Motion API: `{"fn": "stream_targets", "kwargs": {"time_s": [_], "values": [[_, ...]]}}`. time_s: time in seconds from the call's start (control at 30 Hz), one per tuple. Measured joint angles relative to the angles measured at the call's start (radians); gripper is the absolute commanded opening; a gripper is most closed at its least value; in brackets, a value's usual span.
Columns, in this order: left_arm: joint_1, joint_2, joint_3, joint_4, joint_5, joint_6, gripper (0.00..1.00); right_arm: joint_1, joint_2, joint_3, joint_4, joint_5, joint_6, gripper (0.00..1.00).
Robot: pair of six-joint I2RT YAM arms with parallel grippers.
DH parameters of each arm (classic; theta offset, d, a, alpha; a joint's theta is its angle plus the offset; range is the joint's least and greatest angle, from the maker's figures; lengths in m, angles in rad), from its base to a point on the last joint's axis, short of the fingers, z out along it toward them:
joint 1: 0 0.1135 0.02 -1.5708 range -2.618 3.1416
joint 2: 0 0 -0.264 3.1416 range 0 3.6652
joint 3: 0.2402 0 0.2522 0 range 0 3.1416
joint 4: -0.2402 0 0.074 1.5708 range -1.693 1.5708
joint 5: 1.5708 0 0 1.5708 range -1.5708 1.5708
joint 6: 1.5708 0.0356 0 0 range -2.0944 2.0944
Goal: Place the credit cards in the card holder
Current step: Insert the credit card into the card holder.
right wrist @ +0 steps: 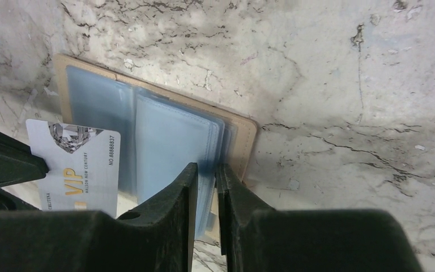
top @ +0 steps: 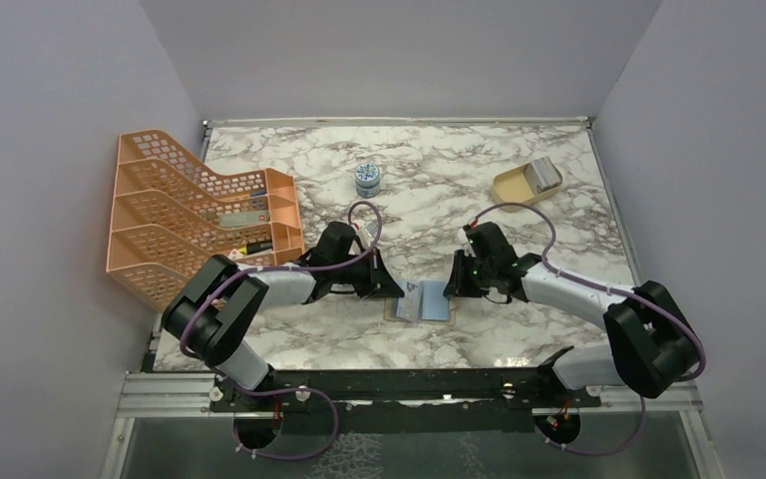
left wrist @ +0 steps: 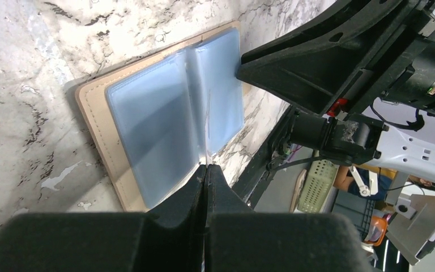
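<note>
The card holder lies open near the table's front, tan outside with pale blue pockets. My left gripper is shut on a white VIP credit card and holds it upright over the holder's left half. In the left wrist view the card shows edge-on above the gripper. My right gripper is part open at the blue pocket leaves at the holder's right edge, with the gripper around them. More silvery cards sit in the beige dish.
An orange tiered file rack stands at the left. A small round tin sits at the back middle. The beige dish is at the back right. Grey walls close in the marble table on three sides.
</note>
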Motion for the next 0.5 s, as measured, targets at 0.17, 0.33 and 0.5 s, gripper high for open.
{"fn": "stream_targets", "kwargs": {"time_s": [0.17, 0.33, 0.5], "values": [[0.0, 0.011, 0.002, 0.019, 0.006, -0.011, 0.0, 0.002, -0.012, 0.0, -0.006, 0.027, -0.004, 0.2], [0.0, 0.035, 0.005, 0.036, 0.018, -0.022, 0.0, 0.002, -0.009, 0.0, -0.009, 0.034, -0.006, 0.2], [0.0, 0.069, 0.006, 0.051, 0.025, -0.026, 0.0, 0.006, -0.002, 0.001, -0.008, 0.038, -0.006, 0.2]]}}
